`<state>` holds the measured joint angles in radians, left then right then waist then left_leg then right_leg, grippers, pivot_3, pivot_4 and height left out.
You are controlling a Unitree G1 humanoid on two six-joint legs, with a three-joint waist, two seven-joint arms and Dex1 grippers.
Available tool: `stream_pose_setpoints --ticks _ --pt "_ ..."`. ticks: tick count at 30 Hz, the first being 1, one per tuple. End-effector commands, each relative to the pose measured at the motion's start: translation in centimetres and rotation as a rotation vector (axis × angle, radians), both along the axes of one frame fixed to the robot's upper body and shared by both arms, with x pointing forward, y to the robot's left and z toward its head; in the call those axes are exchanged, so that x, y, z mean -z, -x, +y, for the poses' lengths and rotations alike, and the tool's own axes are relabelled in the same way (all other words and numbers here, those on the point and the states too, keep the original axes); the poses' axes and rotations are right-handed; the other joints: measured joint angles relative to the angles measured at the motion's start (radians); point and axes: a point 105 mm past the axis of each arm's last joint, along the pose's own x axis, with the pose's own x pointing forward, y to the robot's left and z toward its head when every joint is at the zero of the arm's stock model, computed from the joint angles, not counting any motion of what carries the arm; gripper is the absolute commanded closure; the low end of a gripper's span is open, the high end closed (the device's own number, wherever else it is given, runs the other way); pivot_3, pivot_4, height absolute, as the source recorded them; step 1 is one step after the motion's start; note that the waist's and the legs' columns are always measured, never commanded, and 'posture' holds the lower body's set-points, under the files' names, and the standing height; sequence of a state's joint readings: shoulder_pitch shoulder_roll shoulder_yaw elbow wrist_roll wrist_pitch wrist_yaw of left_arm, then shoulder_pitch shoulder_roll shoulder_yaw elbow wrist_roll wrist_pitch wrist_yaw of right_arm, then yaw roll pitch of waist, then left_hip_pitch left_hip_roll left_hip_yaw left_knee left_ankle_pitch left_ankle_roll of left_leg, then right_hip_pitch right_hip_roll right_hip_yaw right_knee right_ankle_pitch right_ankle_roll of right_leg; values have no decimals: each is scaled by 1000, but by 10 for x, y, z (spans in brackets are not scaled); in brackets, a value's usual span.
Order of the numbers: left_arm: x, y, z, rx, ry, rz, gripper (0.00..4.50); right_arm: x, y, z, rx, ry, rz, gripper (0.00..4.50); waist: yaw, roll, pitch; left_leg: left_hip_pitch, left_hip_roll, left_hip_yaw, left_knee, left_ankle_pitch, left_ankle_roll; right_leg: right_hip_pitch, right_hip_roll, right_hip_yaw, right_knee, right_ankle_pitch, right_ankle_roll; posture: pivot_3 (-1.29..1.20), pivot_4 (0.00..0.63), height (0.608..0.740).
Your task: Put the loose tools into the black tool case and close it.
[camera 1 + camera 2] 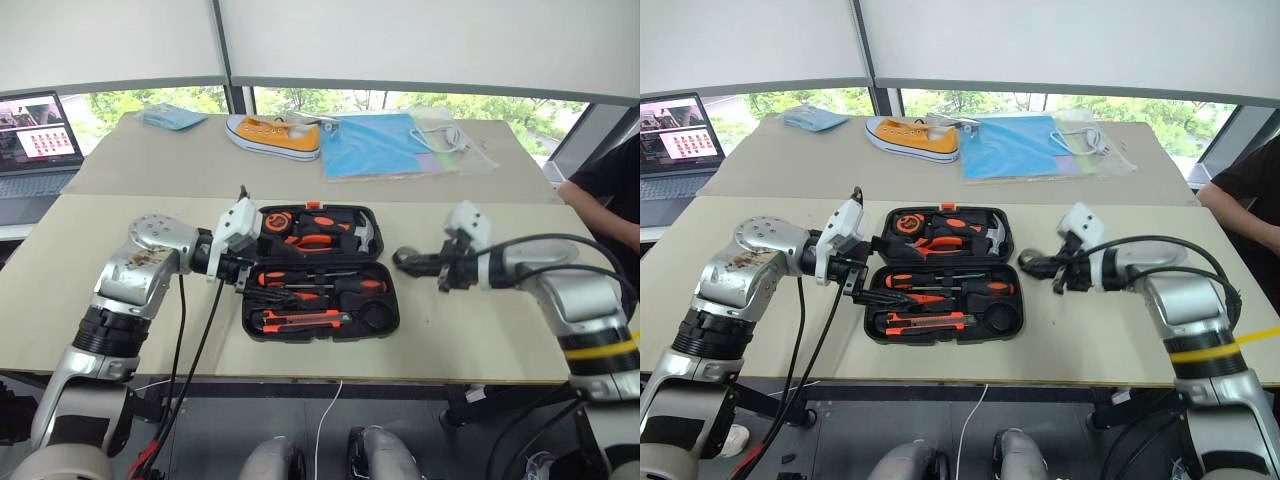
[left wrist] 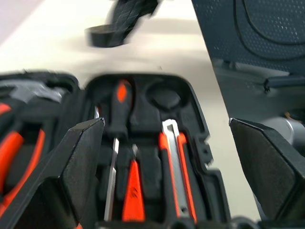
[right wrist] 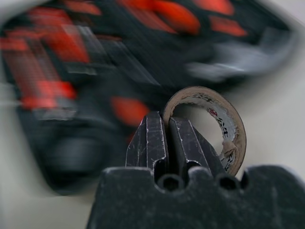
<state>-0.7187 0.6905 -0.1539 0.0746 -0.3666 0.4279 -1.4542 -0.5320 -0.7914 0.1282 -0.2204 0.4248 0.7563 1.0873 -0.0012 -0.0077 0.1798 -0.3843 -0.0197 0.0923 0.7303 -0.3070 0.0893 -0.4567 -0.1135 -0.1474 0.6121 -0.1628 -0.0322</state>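
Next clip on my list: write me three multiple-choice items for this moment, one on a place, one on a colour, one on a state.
1. Where is the small black tape roll?
A. in the flat black plastic tool case
B. in the right hand, beside the case
C. on the laptop

2. What colour is the canvas shoe on the far table?
A. yellow
B. red
C. black

3. How does the case stand?
A. shut
B. open, tools in its slots
C. open, empty

Key: B, the right wrist view shows the shut fingers gripping the roll; A, its upper is yellow over a white sole; B, both halves lie flat with tools in them.
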Motion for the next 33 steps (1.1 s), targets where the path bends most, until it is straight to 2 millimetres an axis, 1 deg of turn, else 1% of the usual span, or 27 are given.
stream_pose_setpoints --ticks 1,5,6,7,9,12,13,16,18,20,22,23,24,25,26,27,28,29,31,33 --pt "-6 3 0 21 -12 -49 0 6 19 16 -49 45 -8 4470 6 0 0 0 0 0 0 0 0 0 -1 0 0 0 0 0 150 718" --pt "-7 2 -1 21 -12 -51 0 20 21 19 -33 82 7 4470 15 0 0 0 -1 1 1 -2 -3 0 -1 1 0 0 1 0 150 718" --pt "-7 1 -1 20 -12 -52 0 23 20 18 -24 95 12 3707 17 0 0 0 -1 1 1 -2 -3 0 -1 1 0 0 1 0 150 718" --pt "-8 1 -1 18 -11 -52 0 26 21 17 -23 106 21 3625 18 0 0 0 -1 1 1 -1 -3 0 -1 0 0 0 1 0 150 718" --pt "-8 0 -1 14 -10 -52 0 29 26 17 -44 122 24 2936 19 0 0 -1 -1 0 1 0 0 0 -1 0 0 0 1 0 150 718" --pt "-7 -1 0 3 -18 -50 0 21 29 20 -53 102 10 1885 17 0 0 -1 -1 0 1 0 0 -1 0 0 0 0 1 0 150 718" --pt "-6 -1 2 -5 -22 -43 0 15 31 20 -64 91 6 1511 16 0 0 -1 -1 0 1 0 0 -1 0 0 0 0 1 0 150 718" --pt "-4 -2 12 -58 -13 -23 0 -2 33 16 -59 63 -10 1511 16 0 0 -1 0 0 1 0 0 -1 0 0 0 0 1 0 150 718" --pt "-5 -3 17 -94 5 -16 0 -7 32 12 -42 57 -20 1511 16 0 0 -1 0 0 1 0 0 -1 0 0 0 0 1 0 150 718" --pt "-5 -3 21 -117 12 -6 0 -7 33 7 -31 63 -17 1511 16 0 0 -1 0 0 1 0 0 0 0 0 -1 0 1 0 150 718" --pt "-2 -5 31 -174 14 -3 0 -12 31 1 -9 44 -17 1511 16 0 0 -1 0 0 1 0 0 -1 0 0 -1 0 1 0 150 718" --pt "0 -9 39 -223 18 0 0 -17 26 -3 19 16 -19 1511 16 0 0 -1 0 0 1 0 0 -1 0 0 -1 0 1 0 150 718" --pt "1 -13 47 -273 23 0 257 -22 20 -8 52 -13 -25 1458 16 0 0 -1 0 0 1 0 0 -1 0 0 0 0 1 0 150 718" --pt "4 -19 58 -344 23 3 526 -26 11 -14 103 -44 -38 1446 16 0 0 -1 0 0 1 0 0 -1 0 0 -1 0 1 0 150 718" --pt "7 -25 68 -410 18 0 705 -28 0 -20 160 -68 -53 1446 16 -1 0 -1 0 0 1 0 0 -1 0 0 -1 0 1 0 150 718" --pt "12 -31 80 -478 3 -6 1111 -29 -12 -29 231 -80 -73 1702 15 -1 0 -1 0 0 1 0 0 0 0 0 0 0 1 0 150 718" --pt "18 -37 92 -544 -22 -17 1379 -26 -25 -39 300 -78 -93 1959 14 -1 0 -1 0 0 1 0 0 0 0 0 0 0 1 0 150 718" --pt "24 -41 101 -594 -47 -26 1856 -23 -34 -47 350 -72 -107 2234 14 -1 0 0 0 1 1 0 0 0 0 1 0 0 1 0 150 718" --pt "30 -46 109 -646 -74 -38 2593 -17 -45 -56 402 -65 -117 2912 15 -1 0 0 0 1 0 0 0 0 -1 1 0 0 1 0 150 718" --pt "39 -50 108 -658 -88 -33 3378 -6 -57 -64 437 -21 -136 3599 18 -1 0 -1 0 1 -1 0 0 -2 -1 0 0 0 1 0 150 718"
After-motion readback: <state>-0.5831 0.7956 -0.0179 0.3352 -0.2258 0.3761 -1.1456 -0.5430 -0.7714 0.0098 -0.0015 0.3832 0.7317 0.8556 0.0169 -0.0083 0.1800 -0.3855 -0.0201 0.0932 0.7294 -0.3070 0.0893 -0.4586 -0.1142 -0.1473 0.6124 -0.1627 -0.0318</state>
